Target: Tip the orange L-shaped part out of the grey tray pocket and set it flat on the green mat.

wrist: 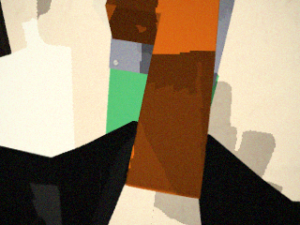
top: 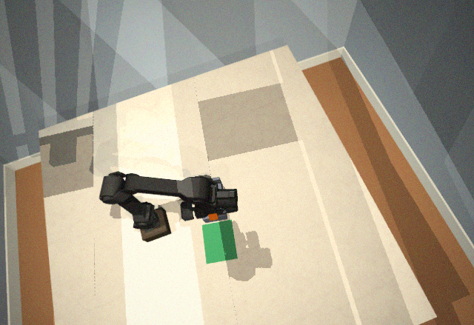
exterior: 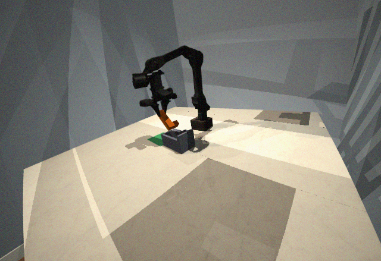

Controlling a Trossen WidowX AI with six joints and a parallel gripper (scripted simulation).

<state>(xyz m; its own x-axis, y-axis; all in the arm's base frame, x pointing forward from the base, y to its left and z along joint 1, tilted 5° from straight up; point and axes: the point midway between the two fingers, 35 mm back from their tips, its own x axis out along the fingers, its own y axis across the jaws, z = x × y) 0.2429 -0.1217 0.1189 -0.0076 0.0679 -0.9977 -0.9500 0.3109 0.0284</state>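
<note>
The orange L-shaped part point(top: 212, 217) point(exterior: 167, 122) point(wrist: 180, 94) hangs steeply tilted in the air, its L-shaped end lowest. My gripper point(exterior: 161, 113) point(wrist: 169, 136) is shut on its other, upper end. The grey tray point(top: 221, 218) point(exterior: 171, 143) point(wrist: 124, 53) stands below the part, and a gap shows between them in the exterior view. The green mat point(top: 212, 245) point(exterior: 156, 138) point(wrist: 126, 98) lies flat beside the tray. In the top view the arm hides much of the tray and the fingertips.
The arm's base point(top: 155, 227) point(exterior: 201, 123) stands on the pale table point(top: 267, 183) point(exterior: 92, 190), to the left of the tray in the top view. Dark shadow patches fall across the table, and an arm shadow crosses the mat's right side in the top view.
</note>
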